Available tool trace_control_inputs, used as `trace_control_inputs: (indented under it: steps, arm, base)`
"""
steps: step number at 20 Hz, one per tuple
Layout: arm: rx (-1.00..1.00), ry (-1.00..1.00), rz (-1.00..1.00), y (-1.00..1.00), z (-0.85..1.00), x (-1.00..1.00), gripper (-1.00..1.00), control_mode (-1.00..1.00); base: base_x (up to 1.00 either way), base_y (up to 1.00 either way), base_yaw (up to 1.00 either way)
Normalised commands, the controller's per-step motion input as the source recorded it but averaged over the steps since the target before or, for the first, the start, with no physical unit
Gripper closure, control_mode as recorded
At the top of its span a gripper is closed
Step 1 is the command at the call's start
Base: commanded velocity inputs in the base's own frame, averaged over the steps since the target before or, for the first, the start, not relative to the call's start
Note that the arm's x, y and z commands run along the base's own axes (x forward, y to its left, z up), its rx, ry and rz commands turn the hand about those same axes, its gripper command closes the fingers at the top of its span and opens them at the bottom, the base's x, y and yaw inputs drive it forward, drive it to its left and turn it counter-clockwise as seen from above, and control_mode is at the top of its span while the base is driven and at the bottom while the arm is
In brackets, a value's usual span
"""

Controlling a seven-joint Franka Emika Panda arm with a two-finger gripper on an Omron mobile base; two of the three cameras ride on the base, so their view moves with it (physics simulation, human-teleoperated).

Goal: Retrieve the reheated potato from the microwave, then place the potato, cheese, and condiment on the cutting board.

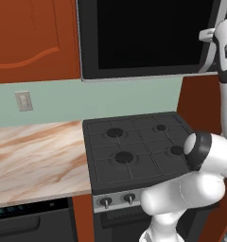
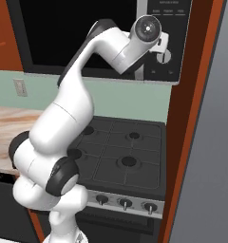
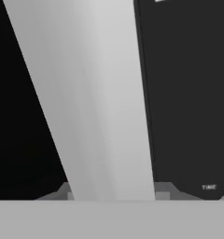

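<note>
A: Checking the hand (image 3: 111, 193) first: where is it?

B: Low centre of the hand view, closed around the microwave's pale grey door handle (image 3: 93, 102), which runs up between the fingers.

A: And the microwave (image 1: 148, 38)?

B: Upper right of the left base view, above the black stove (image 1: 139, 149). Door shut, glass black, inside not visible. The arm reaches up to its right edge.

A: Worktop (image 1: 37, 156)?

B: Marbled, lower left, beside the stove.

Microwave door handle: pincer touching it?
Touching. Hand view: the handle runs down between the pincer fingertips, closed against it on the microwave.
</note>
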Motion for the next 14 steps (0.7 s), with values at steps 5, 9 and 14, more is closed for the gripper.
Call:
trace_control_inputs:
  steps: [5, 9, 14]
  arm:
    - [0.02, 0.0, 0.0, 0.2, 0.0, -0.2, 1.0, -1.0]
    - [0.01, -0.01, 0.0, 0.23, 0.01, -0.32, 1.0, -1.0]
    - [0.0, 0.0, 0.0, 0.22, 0.08, -0.37, 1.0, -1.0]
  base:
    - [0.0, 0.0, 0.0]
    - [0.0, 0.0, 0.0]
    - [0.0, 0.0, 0.0]
